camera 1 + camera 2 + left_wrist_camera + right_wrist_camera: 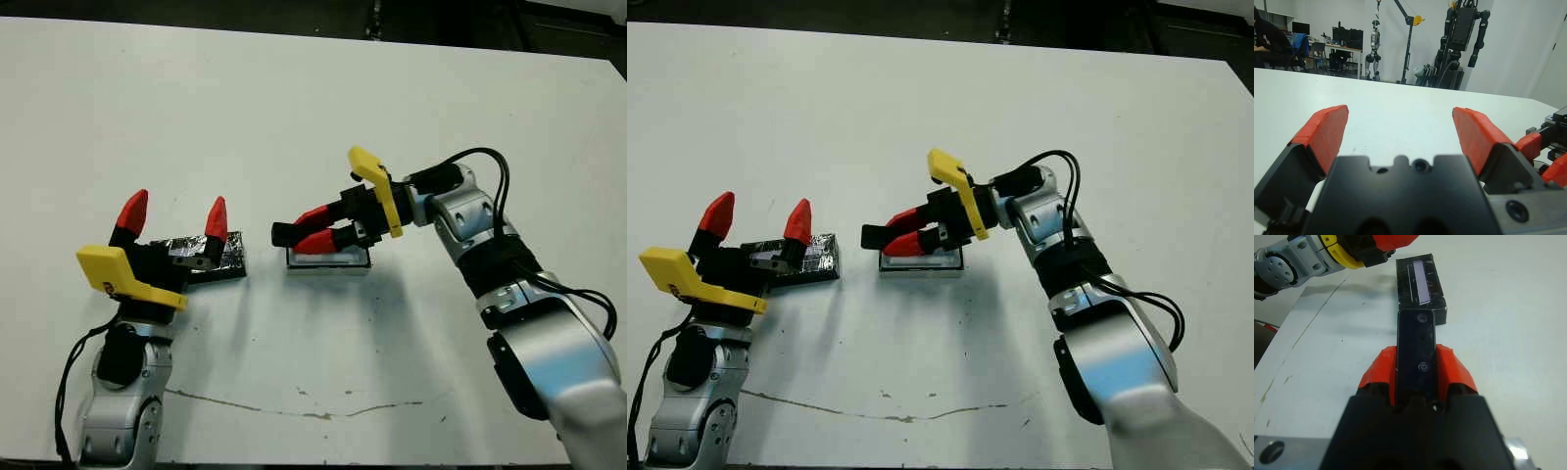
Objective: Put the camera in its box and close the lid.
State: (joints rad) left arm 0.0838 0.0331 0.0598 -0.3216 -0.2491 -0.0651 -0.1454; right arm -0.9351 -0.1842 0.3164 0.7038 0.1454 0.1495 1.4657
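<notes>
Camera held above its box in the right hand

The slim black camera (1416,350) sits clamped between the red fingers of the right hand (312,228), poised over the white-lined box (328,259) on the white desk (294,108). To the robot's left the crinkly black lid (808,257) lies flat, just under the left hand (176,220), whose fingers are spread apart and empty.

The plain white surface (294,108), marked near its front edge by a thin dark scratch line (294,409), carries a small shallow white tray with a black rim (328,260) and, well to its left, a flat crinkly shiny black lid (220,257).
</notes>
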